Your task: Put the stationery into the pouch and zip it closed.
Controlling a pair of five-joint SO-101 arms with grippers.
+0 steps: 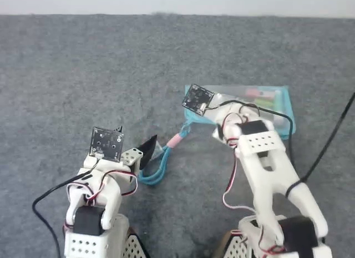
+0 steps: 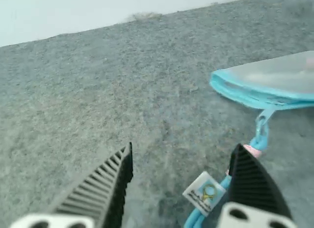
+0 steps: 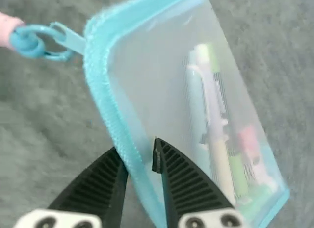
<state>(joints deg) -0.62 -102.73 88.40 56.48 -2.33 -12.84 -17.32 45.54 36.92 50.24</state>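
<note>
While tight on pouch (image 3: pixel 162 81), R tool (image 3: pixel 139 155).

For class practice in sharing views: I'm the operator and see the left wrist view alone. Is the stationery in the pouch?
Observer: Yes. The right wrist view shows the stationery lying inside the clear pouch.
Operator: Is anything holding the pouch?
Observer: The right gripper is pinched on its zipper edge.
Operator: How does the cord lie?
Observer: In the high view the blue cord lies looped on the table beside the left gripper.
</note>
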